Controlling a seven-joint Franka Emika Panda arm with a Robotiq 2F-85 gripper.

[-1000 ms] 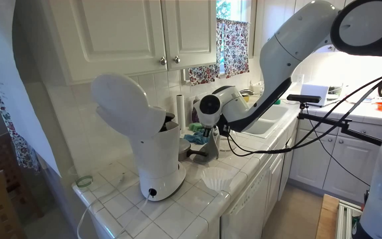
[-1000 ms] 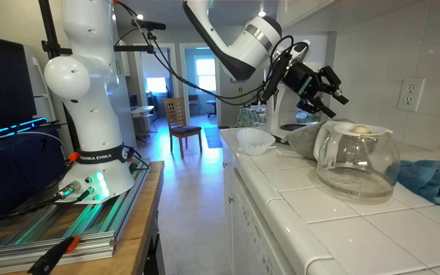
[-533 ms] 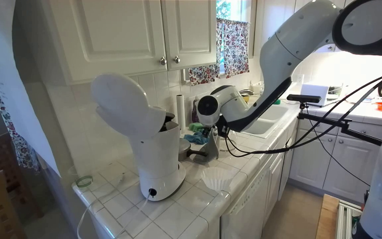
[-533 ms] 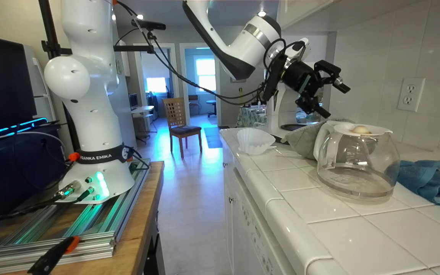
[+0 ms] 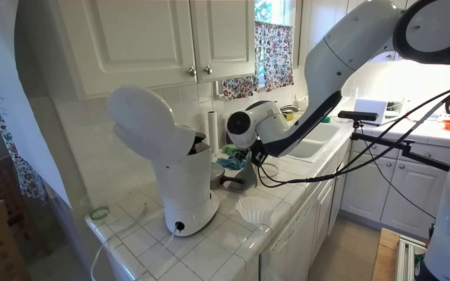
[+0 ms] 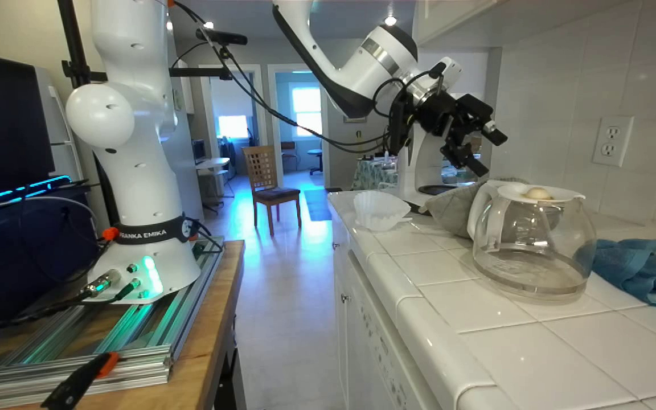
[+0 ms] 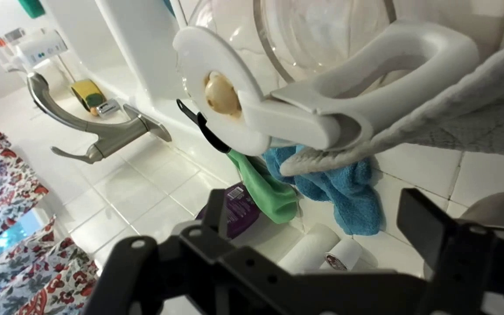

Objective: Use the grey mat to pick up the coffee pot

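Note:
The coffee pot (image 6: 533, 245) is a clear glass jug with a white lid and white handle, upright on the tiled counter. Its handle (image 7: 403, 65) and lid show large in the wrist view. The grey mat (image 6: 452, 209) stands tilted beside the handle; in the wrist view the mat (image 7: 466, 118) runs along the handle's edge. In an exterior view the mat (image 5: 243, 179) is partly behind a pan handle. My gripper (image 6: 487, 152) is open and empty, above the mat and the pot's handle side. In the wrist view the fingers (image 7: 317, 214) stand wide apart with nothing between them.
A tall white coffee machine (image 5: 188, 183) stands near the counter's end, with a lidded pan (image 5: 216, 173) behind it. A paper coffee filter (image 6: 379, 210) sits near the front edge. A blue cloth (image 6: 644, 270) lies beside the pot. A faucet (image 7: 112, 131) and paper rolls (image 7: 311, 249) are farther back.
My gripper has turned about its wrist and shifted slightly toward the coffee machine, away from the pot. The pot and mat have not moved. The fingers have opened wider.

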